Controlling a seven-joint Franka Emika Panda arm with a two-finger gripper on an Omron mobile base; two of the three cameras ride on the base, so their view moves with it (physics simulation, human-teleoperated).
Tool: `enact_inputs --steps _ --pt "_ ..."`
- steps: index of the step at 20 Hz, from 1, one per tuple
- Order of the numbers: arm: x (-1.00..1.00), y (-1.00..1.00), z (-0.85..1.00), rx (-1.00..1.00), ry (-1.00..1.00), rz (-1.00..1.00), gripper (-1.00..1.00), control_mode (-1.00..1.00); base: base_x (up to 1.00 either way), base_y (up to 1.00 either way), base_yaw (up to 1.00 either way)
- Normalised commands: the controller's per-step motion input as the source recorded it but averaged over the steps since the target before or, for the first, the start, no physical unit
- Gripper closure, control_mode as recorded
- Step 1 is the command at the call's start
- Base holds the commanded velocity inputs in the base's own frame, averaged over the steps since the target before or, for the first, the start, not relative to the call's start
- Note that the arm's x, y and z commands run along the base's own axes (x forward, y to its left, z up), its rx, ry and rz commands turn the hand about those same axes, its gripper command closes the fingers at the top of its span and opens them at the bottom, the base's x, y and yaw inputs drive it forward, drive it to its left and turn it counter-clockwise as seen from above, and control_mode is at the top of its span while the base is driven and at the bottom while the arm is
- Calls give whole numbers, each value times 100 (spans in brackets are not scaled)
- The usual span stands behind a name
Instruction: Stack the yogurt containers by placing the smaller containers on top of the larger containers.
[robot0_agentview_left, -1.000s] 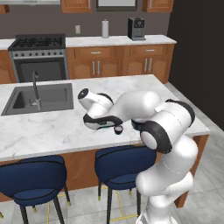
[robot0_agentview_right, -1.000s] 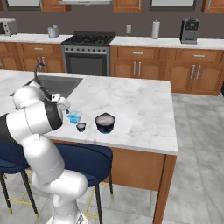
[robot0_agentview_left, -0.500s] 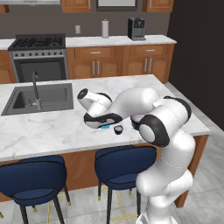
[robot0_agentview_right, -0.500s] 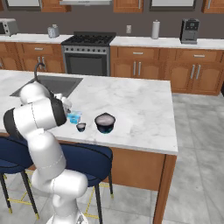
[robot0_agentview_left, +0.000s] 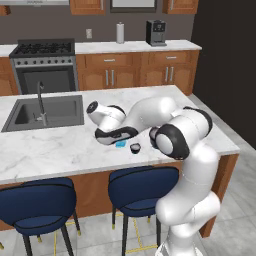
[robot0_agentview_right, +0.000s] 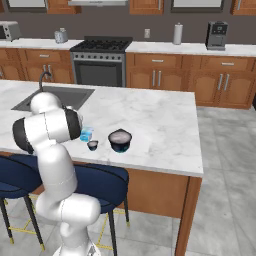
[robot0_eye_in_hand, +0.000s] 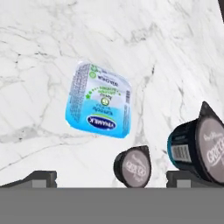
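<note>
The yogurt containers stand close together on the marble island. In the hand view the small light-blue cup lies in the middle, the tiny dark cup below it, and the wide dark tub at the right edge. My gripper hovers over them, open, its fingertips wide apart and holding nothing. From the right base, the light-blue cup, the tiny dark cup and the wide tub sit in a row near the island's front edge. From the left base, my hand hangs low just behind the light-blue cup and the tiny dark cup.
A sink with a faucet is set into the island's left part. Two blue stools stand under the front edge. The stove and wall counter lie far behind.
The arm's elbow has swung a little and the hand has shifted slightly, uncovering the light-blue cup in the left base view. The three containers have not moved. The jaws stayed open.
</note>
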Motion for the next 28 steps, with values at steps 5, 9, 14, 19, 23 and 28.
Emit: enact_inputs --steps 5,9,14,19,23,28 --pt "29 4 -13 -3 0 0 -100 -100 0 0 0" --pt "28 0 -18 -3 0 0 -100 -100 0 0 0" --pt "21 3 -13 -3 0 0 -100 -100 0 0 0" --pt "16 8 -12 -3 0 0 -100 -100 0 0 0" --pt "18 6 -13 -3 0 0 -100 -100 0 0 0" --pt "18 0 -14 -2 0 0 -100 -100 0 0 0"
